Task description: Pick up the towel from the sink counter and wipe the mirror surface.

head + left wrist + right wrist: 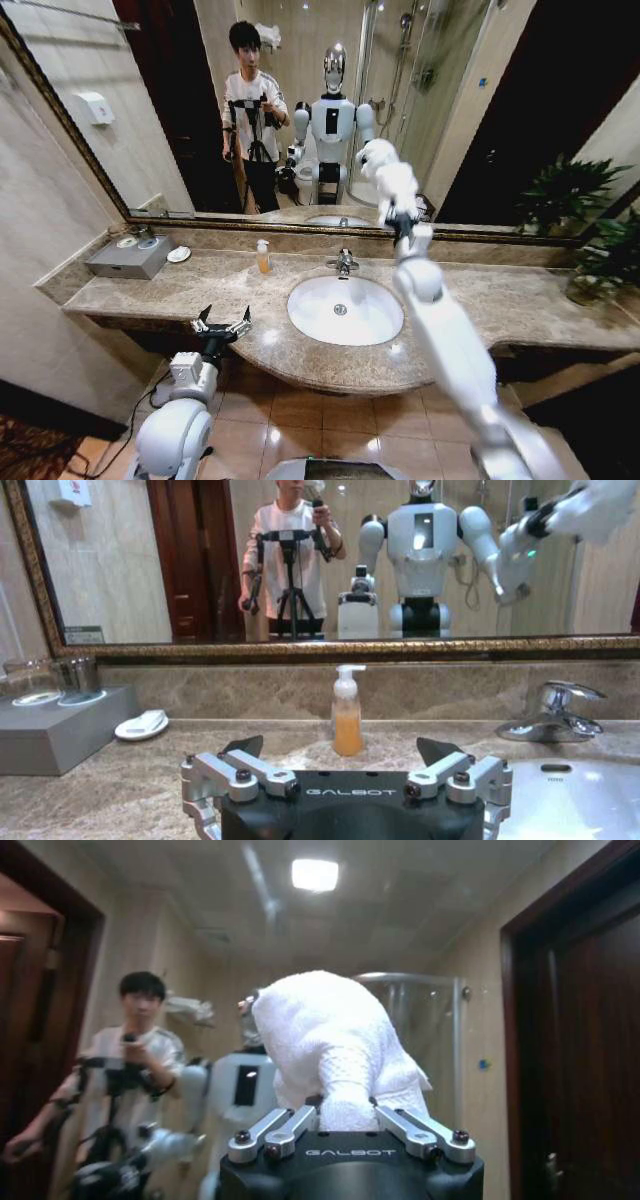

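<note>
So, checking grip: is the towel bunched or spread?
Bunched: the towel is a thick wad pinched in the right pincer, raised at the mirror.

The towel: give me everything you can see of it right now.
The towel is a small white terry cloth with a fluffy, looped surface, bunched into a thick soft wad. The right gripper is shut on its lower end, metal fingers pinching a narrow fold while the bulk mushrooms out beyond the fingertips. In the head view it sits at the end of the raised right arm, held up at the mirror, well above the sink counter. Whether it actually presses on the glass cannot be told.
</note>
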`<state>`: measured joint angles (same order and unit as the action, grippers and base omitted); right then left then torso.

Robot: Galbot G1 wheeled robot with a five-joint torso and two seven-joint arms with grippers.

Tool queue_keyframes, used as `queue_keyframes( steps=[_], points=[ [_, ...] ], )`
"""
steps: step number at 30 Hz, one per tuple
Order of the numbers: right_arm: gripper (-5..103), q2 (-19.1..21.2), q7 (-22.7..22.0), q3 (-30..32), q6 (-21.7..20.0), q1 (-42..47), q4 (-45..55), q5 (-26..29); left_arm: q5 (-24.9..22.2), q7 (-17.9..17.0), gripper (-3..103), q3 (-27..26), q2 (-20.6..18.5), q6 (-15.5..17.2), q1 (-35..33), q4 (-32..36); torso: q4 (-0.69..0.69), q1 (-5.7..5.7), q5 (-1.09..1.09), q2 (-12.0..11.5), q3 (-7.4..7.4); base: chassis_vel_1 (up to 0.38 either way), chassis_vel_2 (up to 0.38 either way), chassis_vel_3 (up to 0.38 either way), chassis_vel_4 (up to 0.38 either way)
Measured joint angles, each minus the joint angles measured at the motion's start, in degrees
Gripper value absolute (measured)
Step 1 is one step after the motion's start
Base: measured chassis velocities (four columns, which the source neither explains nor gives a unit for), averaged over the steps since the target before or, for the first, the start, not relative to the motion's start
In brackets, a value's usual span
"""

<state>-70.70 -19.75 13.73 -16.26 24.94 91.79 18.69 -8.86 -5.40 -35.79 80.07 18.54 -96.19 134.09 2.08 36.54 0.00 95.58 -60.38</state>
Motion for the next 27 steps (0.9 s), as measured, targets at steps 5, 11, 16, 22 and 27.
queue_keyframes(
  steps=[5, 11, 16, 22, 27],
  points=[
    [14, 0.6, 2.1, 1.5, 0.3, -8.9, -9.6, 0.7, 0.0, 0.0, 100, 0.0, 0.0, 0.0, 0.0, 0.0, -0.01, 0.00, 0.00, 0.0, 0.00, 0.000, 0.000, 0.000, 0.000],
    [14, 0.8, 3.4, 1.1, -0.7, -12.7, -12.8, 1.7, 0.0, 0.0, 100, 0.0, 0.0, 0.0, 0.0, 0.0, -0.05, -0.01, -0.01, 0.0, 0.01, 0.000, 0.000, 0.000, 0.000],
    [14, -0.6, 3.4, -0.6, -1.5, -9.4, -10.6, 1.5, 0.0, 0.0, 100, 0.0, 0.0, 0.0, 0.0, 0.0, 0.01, -0.02, 0.00, 0.0, 0.01, 0.000, 0.000, 0.000, 0.000],
    [14, -1.5, 3.7, 0.3, -1.5, -4.1, -10.4, 0.5, 0.0, 0.0, 100, 0.0, 0.0, 0.0, 0.0, 0.0, -0.01, -0.02, 0.00, 0.0, 0.01, 0.000, 0.000, 0.000, 0.000],
    [14, -0.2, 3.7, 3.8, -1.6, -1.9, -11.2, 0.0, 0.0, 0.0, 100, 0.0, 0.0, 0.0, 0.0, 0.0, -0.05, -0.02, 0.02, 0.0, 0.01, 0.000, 0.000, 0.000, 0.000]
  ],
)
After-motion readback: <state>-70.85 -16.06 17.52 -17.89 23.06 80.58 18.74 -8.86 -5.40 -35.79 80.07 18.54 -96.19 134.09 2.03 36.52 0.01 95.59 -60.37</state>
